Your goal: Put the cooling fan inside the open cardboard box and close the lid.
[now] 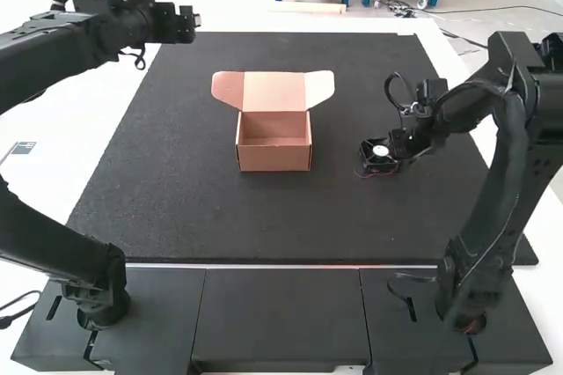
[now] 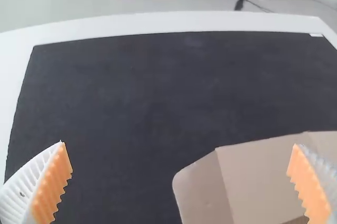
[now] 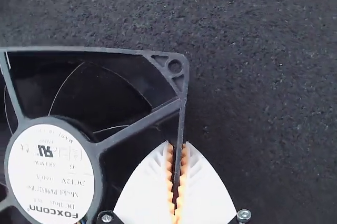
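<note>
Right gripper point(image 1: 398, 144) is down on the mat point(image 1: 176, 172), right of the cardboard box point(image 1: 274, 141). It is clamped on the cooling fan point(image 1: 380, 153).

Right wrist view: the 2 white ribbed fingers point(image 3: 145, 192) are pressed together on 1 thin side wall of the fan point(image 3: 50, 176) frame, near a corner with a screw hole. The orange pads meet the wall from both sides, with the right gripper point(image 3: 176, 182) centred on that edge.

The fan lies flat on the mat with its round white label up. It sits near the box's right side, not touching it. Thin wires point(image 1: 365, 172) trail from the fan's near-left corner onto the mat.

The box sits about mid-mat, upright and open on top. The lid is folded back flat behind it with the 2 rounded side tabs spread out.

Left gripper point(image 1: 186, 23) hangs high above the mat's far-left area, well apart from the box and the fan.

Left wrist view: the left gripper point(image 2: 178, 153) has its fingers point(image 2: 47, 187) spread wide with nothing between them. Part of the box's flap point(image 2: 253, 182) and dark mat lie below. White table point(image 1: 53, 128) edge borders the mat.
</note>
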Robot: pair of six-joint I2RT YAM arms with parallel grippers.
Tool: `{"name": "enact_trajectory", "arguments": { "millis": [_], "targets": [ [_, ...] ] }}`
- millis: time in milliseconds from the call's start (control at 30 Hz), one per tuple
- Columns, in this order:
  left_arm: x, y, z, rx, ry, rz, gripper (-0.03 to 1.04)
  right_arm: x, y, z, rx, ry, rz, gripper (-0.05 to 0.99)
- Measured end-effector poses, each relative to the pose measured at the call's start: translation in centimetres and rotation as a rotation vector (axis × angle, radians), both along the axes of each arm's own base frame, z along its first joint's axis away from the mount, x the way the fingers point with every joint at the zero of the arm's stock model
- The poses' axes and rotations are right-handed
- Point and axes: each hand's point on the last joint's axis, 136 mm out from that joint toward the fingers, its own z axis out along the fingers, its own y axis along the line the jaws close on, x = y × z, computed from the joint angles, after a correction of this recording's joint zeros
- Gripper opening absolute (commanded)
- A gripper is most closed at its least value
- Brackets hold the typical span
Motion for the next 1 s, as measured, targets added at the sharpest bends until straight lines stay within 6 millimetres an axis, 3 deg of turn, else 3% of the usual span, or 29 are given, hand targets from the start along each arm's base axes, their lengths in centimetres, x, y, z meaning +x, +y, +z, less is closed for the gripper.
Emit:
{"name": "enact_trajectory", "arguments": {
  "millis": [233, 433, 567, 667, 833, 1000],
  "targets": [
    [-0.2, 0.1, -2.0, 0.005, 0.037, 0.001, 0.97, -0.2, -1.7, 4.9, 0.063, 0.008, 0.009, -0.03],
    [-0.2, 0.1, -2.1, 0.006, 0.039, 0.001, 0.97, -5.1, 0.0, 8.2, 0.132, 0.116, 0.109, -0.03],
    [-0.3, 0.1, -2.4, 0.008, 0.053, 0.001, 0.97, -7.5, 1.7, 11.8, 0.176, 0.082, 0.171, -0.03],
    [-0.4, 0.1, -2.5, 0.011, 0.055, -0.001, 0.97, -9.1, 4.5, 13.9, 0.207, 0.063, 0.246, -0.03],
    [-0.7, -1.0, -3.4, 0.014, 0.072, -0.028, 0.97, -10.3, 12.5, 15.9, 0.283, 0.046, 0.398, -0.03],
    [-1.1, -1.5, -4.3, 0.017, 0.085, -0.038, 0.97, -10.1, 19.7, 18.0, 0.367, -0.043, 0.462, -0.02]
  ]
}}
